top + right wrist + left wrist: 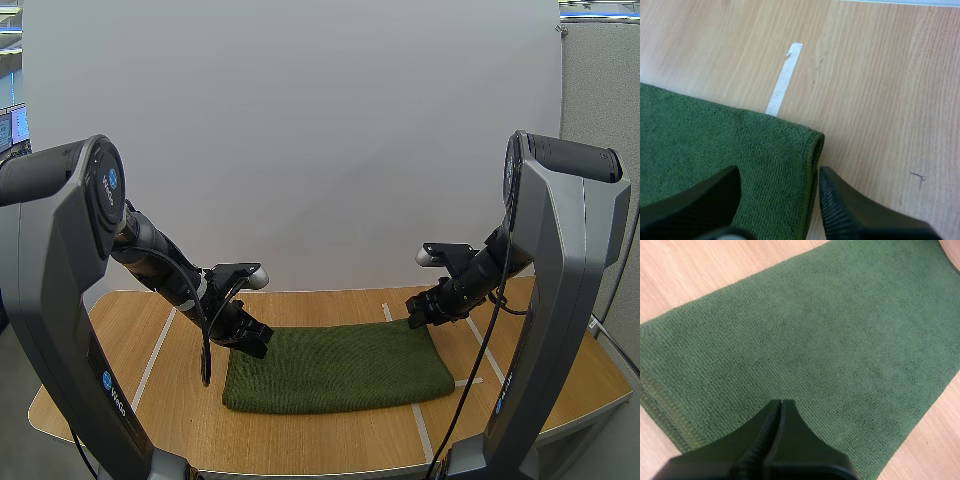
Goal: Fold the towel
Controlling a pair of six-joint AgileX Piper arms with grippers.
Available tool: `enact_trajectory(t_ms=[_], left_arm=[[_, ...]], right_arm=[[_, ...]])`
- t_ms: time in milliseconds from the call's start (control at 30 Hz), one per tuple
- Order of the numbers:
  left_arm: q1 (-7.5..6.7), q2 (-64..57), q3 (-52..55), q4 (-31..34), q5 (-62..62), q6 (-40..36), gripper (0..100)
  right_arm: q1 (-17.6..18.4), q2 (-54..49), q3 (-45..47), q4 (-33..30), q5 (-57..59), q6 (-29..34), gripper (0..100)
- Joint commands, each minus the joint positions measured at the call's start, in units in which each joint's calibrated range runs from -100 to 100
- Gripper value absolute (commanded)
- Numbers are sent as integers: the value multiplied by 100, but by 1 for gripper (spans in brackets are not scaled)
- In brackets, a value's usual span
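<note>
1. High view: the green towel [340, 365] is lying flat in the lower middle of the frame on the wooden table [120, 330]. It is reading as a wide strip with a thick, rounded right end. My left gripper [250, 338] is sitting at its upper-left corner and my right gripper [425, 310] at its upper-right corner.
2. Left wrist view: the left gripper [781, 405] is showing its fingers pressed together as one dark wedge, pinching nothing. The tip is hanging over the towel [830, 340] near its short end, and stacked layers are showing along that end edge.
3. Right wrist view: the right gripper [779, 175] is standing wide apart and holding nothing, with one finger over the cloth and the other over bare table [880, 75] just past the edge. The towel [715, 135] corner is rolling over as a fold. A white tape strip [784, 80] is running out from under the towel's far edge.
4. Status, my read: at least one fold is looking done, since the edges are showing layers and a rolled side. The towel is lying long, so a fold across its length is probably left — and neither gripper is gripping cloth for it yet.
</note>
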Motion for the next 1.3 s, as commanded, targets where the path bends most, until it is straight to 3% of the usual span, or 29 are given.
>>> enact_trajectory(t_ms=[0, 333, 567, 1033, 1267], left_arm=[[8, 12, 8, -81, 109, 32, 0], [8, 12, 8, -60, -6, 32, 0], [8, 12, 8, 507, -597, -229, 0], [8, 723, 8, 484, -708, -187, 0], [8, 767, 8, 445, -708, -139, 0]], right_arm=[[-8, 12, 29, -240, 166, 141, 79], [-8, 345, 29, -505, 183, 332, 79], [-8, 487, 29, -505, 410, 332, 79], [-8, 619, 29, -482, 991, 399, 79], [-8, 619, 29, -305, 1468, 399, 69]])
